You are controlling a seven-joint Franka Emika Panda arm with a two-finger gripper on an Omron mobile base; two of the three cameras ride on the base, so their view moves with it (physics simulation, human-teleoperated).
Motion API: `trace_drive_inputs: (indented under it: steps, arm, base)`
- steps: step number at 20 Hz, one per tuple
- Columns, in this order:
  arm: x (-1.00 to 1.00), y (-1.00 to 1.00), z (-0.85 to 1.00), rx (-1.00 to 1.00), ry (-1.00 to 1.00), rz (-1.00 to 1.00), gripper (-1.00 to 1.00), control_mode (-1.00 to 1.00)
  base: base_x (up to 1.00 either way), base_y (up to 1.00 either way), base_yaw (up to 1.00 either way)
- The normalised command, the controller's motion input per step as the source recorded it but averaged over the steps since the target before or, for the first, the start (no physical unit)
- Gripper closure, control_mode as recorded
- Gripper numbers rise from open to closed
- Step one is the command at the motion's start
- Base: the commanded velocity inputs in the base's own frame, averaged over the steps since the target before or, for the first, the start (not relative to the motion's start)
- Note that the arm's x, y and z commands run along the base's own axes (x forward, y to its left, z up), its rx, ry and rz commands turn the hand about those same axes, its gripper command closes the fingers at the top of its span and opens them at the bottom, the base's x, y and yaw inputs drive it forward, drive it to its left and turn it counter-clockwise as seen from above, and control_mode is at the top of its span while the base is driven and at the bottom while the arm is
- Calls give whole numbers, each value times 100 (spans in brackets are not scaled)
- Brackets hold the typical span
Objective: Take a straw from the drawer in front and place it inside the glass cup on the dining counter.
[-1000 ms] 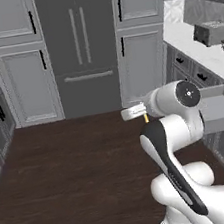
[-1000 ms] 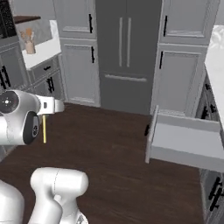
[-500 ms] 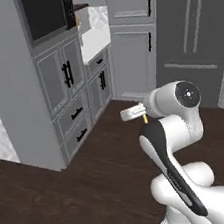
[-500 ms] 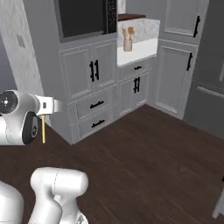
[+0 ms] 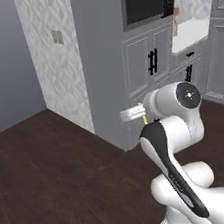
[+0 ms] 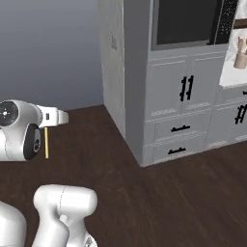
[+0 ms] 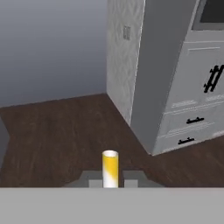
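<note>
Dark wood floor point(image 6: 159, 193); grey cabinet tower point(image 6: 183, 91) with black oven point(image 6: 190, 21); patterned wall point(image 5: 55, 56).

A home kitchen, rendered in simulation: a tall grey cabinet block point(image 6: 178, 91) holds a built-in black oven point(image 6: 193, 21) above panelled doors with vertical black handles point(image 6: 184, 88) and two drawers with black bar pulls point(image 6: 179, 129). The wall point(image 5: 57, 51) beside the block wears pale patterned wallpaper with a switch plate point(image 5: 57, 37). Dark wood-plank flooring point(image 6: 159, 202) runs across the room. To the right, a white worktop point(image 5: 189, 31) stands over more grey cabinets, with a holder of wooden utensils point(image 6: 240, 54) on it in the right base view.
</note>
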Motion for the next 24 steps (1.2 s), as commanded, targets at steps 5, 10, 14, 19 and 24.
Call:
trace_drive_inputs:
  steps: [5, 10, 14, 19, 24]
  arm:
    - [0, 0, 0, 0, 0, 0, 100, 100]
    - [0, 0, 0, 0, 0, 0, 100, 100]
    - [0, 0, 0, 0, 0, 0, 100, 100]
    - [0, 0, 0, 0, 0, 0, 100, 100]
    - [0, 0, 0, 0, 0, 0, 100, 100]
  base:
    - [99, 35, 50]
    - [100, 26, 39]
    - [100, 15, 32]
    - [100, 6, 28]
    - [100, 0, 26]
